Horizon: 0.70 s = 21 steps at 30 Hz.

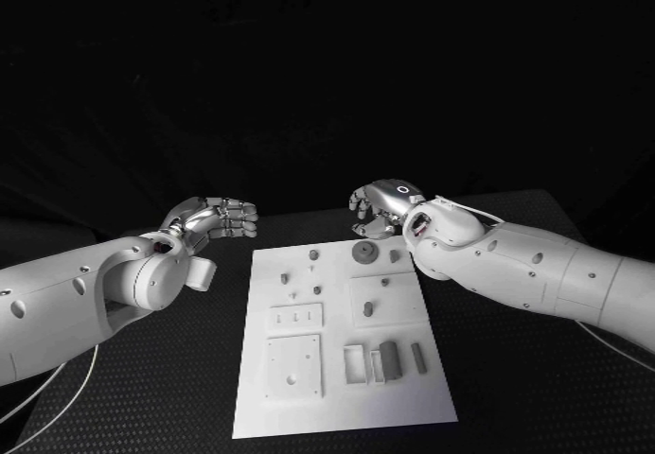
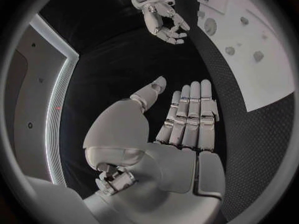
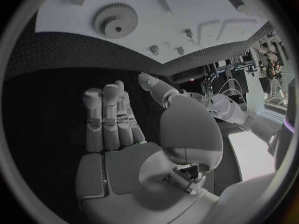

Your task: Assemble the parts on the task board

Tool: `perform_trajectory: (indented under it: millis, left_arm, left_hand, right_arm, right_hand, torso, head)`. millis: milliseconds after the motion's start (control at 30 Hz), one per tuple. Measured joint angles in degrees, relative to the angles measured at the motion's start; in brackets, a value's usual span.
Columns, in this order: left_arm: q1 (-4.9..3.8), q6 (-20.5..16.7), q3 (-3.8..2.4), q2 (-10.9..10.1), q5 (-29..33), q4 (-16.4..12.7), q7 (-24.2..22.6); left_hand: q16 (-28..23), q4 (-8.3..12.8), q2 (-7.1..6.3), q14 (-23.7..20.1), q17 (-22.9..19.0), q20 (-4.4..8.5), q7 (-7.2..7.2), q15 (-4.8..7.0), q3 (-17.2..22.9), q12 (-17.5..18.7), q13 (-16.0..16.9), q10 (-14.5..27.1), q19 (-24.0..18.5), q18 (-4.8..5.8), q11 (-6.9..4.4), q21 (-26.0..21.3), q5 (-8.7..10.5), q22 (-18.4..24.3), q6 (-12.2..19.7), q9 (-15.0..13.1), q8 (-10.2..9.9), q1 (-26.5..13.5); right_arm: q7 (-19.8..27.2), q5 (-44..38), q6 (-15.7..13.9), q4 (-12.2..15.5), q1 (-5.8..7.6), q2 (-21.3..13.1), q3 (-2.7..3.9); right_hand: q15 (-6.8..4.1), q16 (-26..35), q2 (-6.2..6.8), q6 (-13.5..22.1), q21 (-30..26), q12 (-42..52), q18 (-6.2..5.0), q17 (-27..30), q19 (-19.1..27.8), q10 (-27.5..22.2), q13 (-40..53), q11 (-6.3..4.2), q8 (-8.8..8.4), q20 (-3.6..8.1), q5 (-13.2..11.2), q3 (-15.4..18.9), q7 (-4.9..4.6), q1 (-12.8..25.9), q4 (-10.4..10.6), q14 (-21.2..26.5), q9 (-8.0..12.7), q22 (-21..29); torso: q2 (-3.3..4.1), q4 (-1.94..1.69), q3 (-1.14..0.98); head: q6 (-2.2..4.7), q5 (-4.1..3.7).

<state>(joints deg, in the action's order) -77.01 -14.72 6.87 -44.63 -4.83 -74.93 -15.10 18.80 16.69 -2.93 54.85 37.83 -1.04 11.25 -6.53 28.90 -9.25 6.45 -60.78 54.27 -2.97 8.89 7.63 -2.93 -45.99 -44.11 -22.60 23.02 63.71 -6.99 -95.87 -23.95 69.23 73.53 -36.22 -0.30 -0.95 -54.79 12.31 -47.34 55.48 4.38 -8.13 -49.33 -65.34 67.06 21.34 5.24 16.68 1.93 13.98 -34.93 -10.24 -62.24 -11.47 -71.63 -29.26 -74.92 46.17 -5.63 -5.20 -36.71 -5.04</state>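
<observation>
Task board: white plate lying mid-surface, right in front of me, between my two arms.
Gear: toothed wheel sitting at the board's far edge, just beside my right hand.
Parts: small blocks lie loose near the board's near right corner; pegs stand farther up.
Right hand: hovering over the far edge, fingers curled loosely apart, holding nothing.
Left hand: off the board's far left corner, fingers straight, side by side, empty.
Progress: early, I judge — loose pieces unplaced, nothing gripped, most assembly left.
</observation>
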Motion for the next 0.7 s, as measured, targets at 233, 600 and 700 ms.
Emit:
perform_trajectory:
  millis: [233,600,700]
  left_arm:
    - [0.18,1.88,0.0,0.43,-0.27,1.71,-0.6]
    - [0.31,3.37,0.0,0.64,-0.59,2.06,-0.89]
    - [0.36,3.56,0.0,0.74,-0.65,2.19,-0.91]
  left_hand:
    - [0.0,0.02,0.0,0.0,0.07,0.0,0.0,0.0,-0.3,0.0,0.0,0.0,0.0,0.06,0.0,0.0,0.0,0.0,0.0,0.0,0.0,0.0]
    - [-0.22,0.02,0.0,0.0,0.15,0.0,-0.2,0.0,-0.3,0.0,0.01,-0.42,0.0,0.33,0.02,0.0,0.0,-0.01,-0.2,0.0,0.0,0.0]
    - [-0.22,0.02,0.0,0.0,0.15,0.0,-0.2,0.0,-0.3,0.0,0.01,-0.42,0.0,0.34,0.02,0.0,0.0,-0.01,-0.2,-0.01,0.0,0.0]
  right_arm:
    - [-0.05,0.58,5.91,1.11,0.52,-1.39,0.04]
    - [0.01,0.42,12.01,-1.83,0.47,0.87,-0.15]
    - [-0.03,-0.24,12.98,-2.52,0.39,1.6,-0.42]
  right_hand:
    - [0.79,0.0,0.94,1.91,-1.02,-0.47,0.0,0.12,1.6,-2.21,-0.74,0.87,-0.62,-0.52,0.0,3.36,1.02,1.94,0.63,2.2,0.25,0.0]
    - [1.76,0.01,1.57,5.57,-2.03,-0.47,-0.03,0.23,3.33,-5.16,-1.76,2.06,-2.17,-1.43,0.0,5.45,-0.23,2.65,1.82,4.65,1.04,0.0]
    - [1.68,0.01,1.8,5.88,-2.33,-0.47,-0.03,0.23,3.33,-5.24,-1.76,2.13,-2.17,-1.44,0.0,5.61,-0.52,2.88,1.98,4.74,1.1,0.0]
  torso:
    - [-0.53,0.74,-0.37]
    - [-0.87,1.29,-0.64]
    - [-0.87,1.16,-0.59]
  head:
    - [0.2,0.6]
    - [-0.15,0.58]
    - [-0.26,0.52]
